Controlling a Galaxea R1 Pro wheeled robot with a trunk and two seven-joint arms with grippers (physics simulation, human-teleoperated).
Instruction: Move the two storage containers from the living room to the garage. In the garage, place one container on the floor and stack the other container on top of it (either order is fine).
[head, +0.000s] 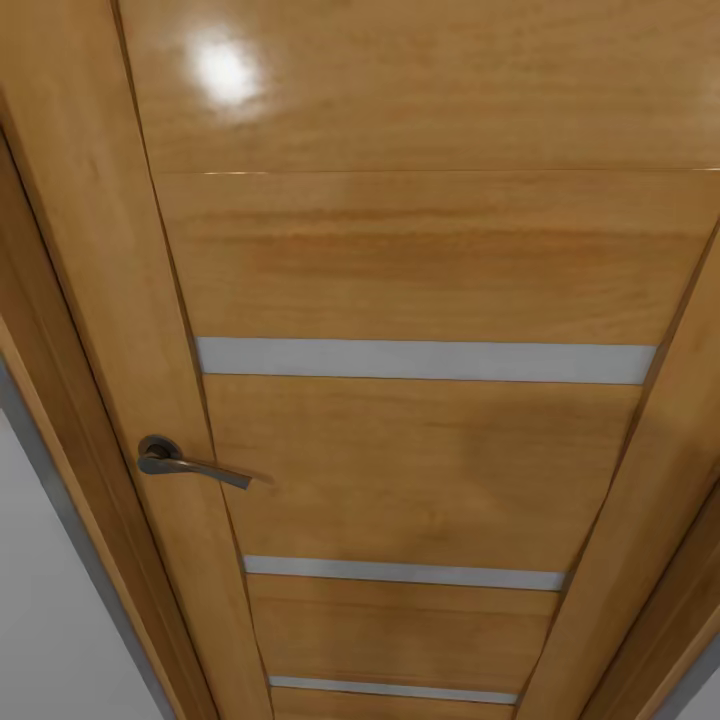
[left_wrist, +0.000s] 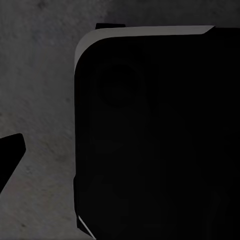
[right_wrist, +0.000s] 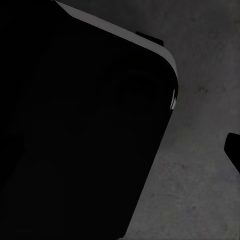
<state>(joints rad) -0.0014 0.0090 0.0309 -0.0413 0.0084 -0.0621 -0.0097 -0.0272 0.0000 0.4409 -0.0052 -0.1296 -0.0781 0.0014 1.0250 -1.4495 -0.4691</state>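
The two storage containers are out of view. In the head view, a glossy wooden plank-panelled door (head: 420, 260) stands close in front of me. The left wrist view looks down on the dark grey mottled concrete floor (left_wrist: 45, 90), with one dark fingertip (left_wrist: 11, 152) of my left gripper at the picture's edge. One dark fingertip (right_wrist: 233, 150) of my right gripper shows over the same floor (right_wrist: 200, 200) in the right wrist view. Nothing is seen between the fingers, and their spread cannot be made out.
The door has a dark metal lever handle (head: 185, 464) and pale horizontal strips (head: 425, 361). Its wooden frame (head: 60, 330) meets a pale grey wall (head: 50, 620). A large black rounded body (left_wrist: 155, 140), likely my own base, covers much of each wrist view (right_wrist: 80, 125).
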